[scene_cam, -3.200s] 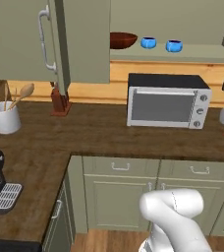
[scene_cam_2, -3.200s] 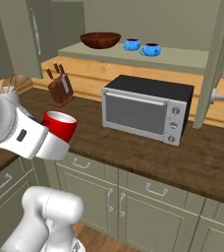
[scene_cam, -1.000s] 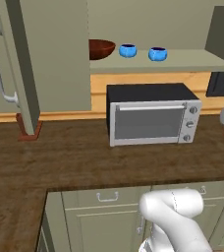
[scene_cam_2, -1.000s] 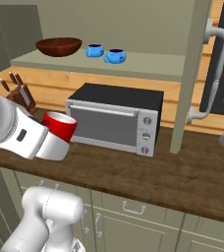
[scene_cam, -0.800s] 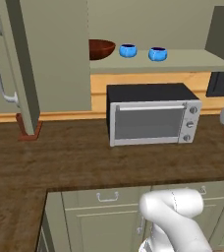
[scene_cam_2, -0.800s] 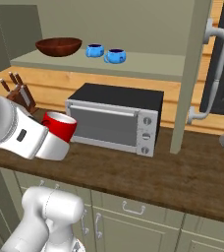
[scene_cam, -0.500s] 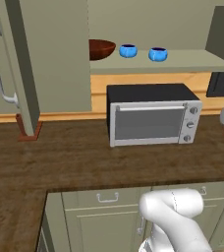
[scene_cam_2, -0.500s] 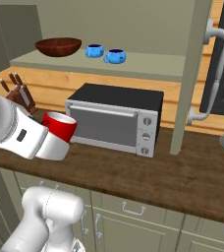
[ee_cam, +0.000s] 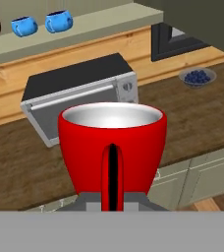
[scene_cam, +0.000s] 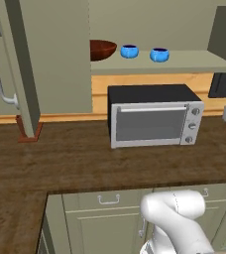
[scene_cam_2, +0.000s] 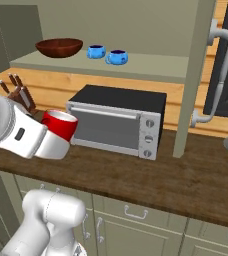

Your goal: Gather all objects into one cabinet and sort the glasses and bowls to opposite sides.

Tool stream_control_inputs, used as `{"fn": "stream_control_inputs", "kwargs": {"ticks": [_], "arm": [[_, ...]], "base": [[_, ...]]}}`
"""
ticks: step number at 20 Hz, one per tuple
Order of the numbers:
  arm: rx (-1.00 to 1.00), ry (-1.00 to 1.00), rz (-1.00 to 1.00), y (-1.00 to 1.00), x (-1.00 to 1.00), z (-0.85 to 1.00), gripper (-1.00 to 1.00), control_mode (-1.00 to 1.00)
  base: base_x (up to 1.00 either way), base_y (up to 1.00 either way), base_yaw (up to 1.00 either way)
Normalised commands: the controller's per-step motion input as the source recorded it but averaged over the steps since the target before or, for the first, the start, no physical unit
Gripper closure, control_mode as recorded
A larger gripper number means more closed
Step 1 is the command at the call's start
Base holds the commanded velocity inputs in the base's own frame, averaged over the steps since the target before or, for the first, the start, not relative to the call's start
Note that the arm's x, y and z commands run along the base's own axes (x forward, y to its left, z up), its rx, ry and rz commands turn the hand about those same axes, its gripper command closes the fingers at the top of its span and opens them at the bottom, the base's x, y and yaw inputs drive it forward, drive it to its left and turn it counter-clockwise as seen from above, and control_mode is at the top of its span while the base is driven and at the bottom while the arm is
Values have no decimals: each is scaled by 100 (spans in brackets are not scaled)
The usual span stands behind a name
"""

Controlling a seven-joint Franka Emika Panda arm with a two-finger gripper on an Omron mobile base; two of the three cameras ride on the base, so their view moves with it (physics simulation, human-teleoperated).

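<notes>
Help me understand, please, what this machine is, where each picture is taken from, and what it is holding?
This is a rendered kitchen with a white robot arm on a base that can drive. Two pictures come from cameras on that base, behind the arm to its left and right. The third looks along the hand itself. The hand carries a red cup, which looms large in the hand view. On the open cabinet shelf above sit a brown bowl and two blue mugs. On the wooden counter stand a toaster oven and a knife block, and a small dish of blueberries lies further along.
</notes>
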Motion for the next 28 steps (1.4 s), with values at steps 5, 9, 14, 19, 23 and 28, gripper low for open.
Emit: {"fn": "stream_control_inputs", "kwargs": {"ticks": [5,9,14,19,23,28], "arm": [[0,0,0,0,0,98,100,-100],[-3,-5,0,0,1,46,100,-100],[-4,-21,0,-4,35,-2,100,-100],[-4,-29,0,-3,58,14,100,-100],[-11,-17,-3,0,55,13,100,-100],[-8,0,-3,-16,98,-8,100,-100]], "base": [[0,0,0],[0,0,0],[0,0,0],[0,0,0],[0,0,0],[0,0,0]]}}
